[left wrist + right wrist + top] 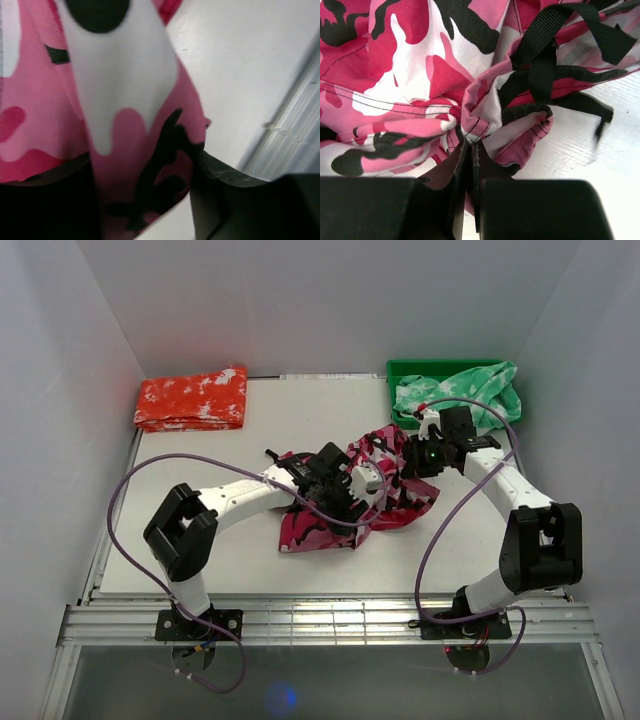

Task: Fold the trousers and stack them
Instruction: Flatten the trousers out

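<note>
The pink-magenta camouflage trousers [345,515] lie crumpled in the middle of the table. My left gripper [335,485] is over their left part. In the left wrist view its jaws [142,165] stand apart, and the cloth [125,100] hangs between the fingers, close to the camera and blurred. My right gripper [412,455] is at the trousers' upper right edge. In the right wrist view it [470,145] is shut on a bunched fold of the trousers [420,65], next to black straps [545,55].
A folded orange-red garment with white splotches [190,398] lies at the back left. A green garment with white splotches [460,390] hangs out of a green bin [410,368] at the back right. White walls enclose the table. A metal rail [330,620] runs along the near edge.
</note>
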`<state>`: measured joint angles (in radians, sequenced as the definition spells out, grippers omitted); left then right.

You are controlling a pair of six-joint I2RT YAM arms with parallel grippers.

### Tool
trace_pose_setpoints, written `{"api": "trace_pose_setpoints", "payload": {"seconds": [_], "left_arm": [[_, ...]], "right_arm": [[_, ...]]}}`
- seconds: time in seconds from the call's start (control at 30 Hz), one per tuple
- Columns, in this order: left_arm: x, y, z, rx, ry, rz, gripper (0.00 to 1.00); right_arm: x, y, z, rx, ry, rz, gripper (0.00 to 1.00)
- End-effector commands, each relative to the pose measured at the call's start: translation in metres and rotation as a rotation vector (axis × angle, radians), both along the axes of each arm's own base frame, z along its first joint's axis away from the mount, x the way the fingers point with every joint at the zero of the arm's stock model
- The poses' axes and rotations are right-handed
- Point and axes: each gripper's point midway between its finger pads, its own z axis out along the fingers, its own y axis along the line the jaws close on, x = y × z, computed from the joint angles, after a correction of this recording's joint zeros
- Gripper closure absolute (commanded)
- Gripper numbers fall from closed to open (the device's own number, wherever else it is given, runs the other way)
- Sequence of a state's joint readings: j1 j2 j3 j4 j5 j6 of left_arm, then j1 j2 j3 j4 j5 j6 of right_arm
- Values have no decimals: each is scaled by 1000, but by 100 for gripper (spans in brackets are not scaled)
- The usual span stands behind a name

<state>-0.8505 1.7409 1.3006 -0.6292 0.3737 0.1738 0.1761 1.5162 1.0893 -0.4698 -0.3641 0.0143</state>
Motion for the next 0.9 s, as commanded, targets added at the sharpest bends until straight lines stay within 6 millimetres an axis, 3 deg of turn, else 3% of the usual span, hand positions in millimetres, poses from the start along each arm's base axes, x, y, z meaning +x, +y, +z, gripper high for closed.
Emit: {"api": "trace_pose_setpoints", "payload": {"seconds": [0.0,0.07,0.1,0.13,0.17,0.23,0.27,0.33,0.37,0.43,0.47,0.53,0.57,0.63,0.73,0.83,0.87], "left_arm": [[39,18,-16,111,-124,192,38],[58,37,-5,107,-148,261,58],[67,46,3,101,-153,293,88],[73,61,11,105,-136,328,100],[93,88,17,102,-114,413,100],[102,114,35,64,-47,458,100],[117,144,50,45,-74,517,100],[117,171,63,35,-70,538,100],[123,199,74,32,-106,583,100],[113,229,70,58,-61,625,100],[114,259,68,74,-53,692,100],[101,289,54,97,23,768,100],[100,324,49,99,48,873,100],[90,351,34,114,114,958,100],[91,358,25,105,143,966,100],[81,355,6,123,209,901,94],[76,356,-1,143,232,886,87]], "right_arm": [[-4,-9,11,-26,-58,23,92],[-4,-26,10,-61,-64,-9,92],[-7,-34,7,-89,-62,4,92],[-6,-50,5,-124,-61,-27,92],[-8,-59,3,-148,-57,-37,92],[-9,-83,2,-197,-69,-60,92],[-10,-93,1,-217,-73,-78,92],[-11,-117,4,-261,-99,-102,92],[-11,-124,5,-275,-104,-108,92],[-15,-143,6,-310,-106,-133,92],[-15,-151,8,-340,-119,-122,92],[-18,-170,8,-386,-123,-138,92],[-19,-178,8,-417,-131,-120,92],[-23,-193,6,-453,-125,-124,92],[-26,-203,-1,-499,-114,-77,92],[-44,-188,-18,-460,-30,84,92],[-53,-177,-23,-422,15,140,92]]}}
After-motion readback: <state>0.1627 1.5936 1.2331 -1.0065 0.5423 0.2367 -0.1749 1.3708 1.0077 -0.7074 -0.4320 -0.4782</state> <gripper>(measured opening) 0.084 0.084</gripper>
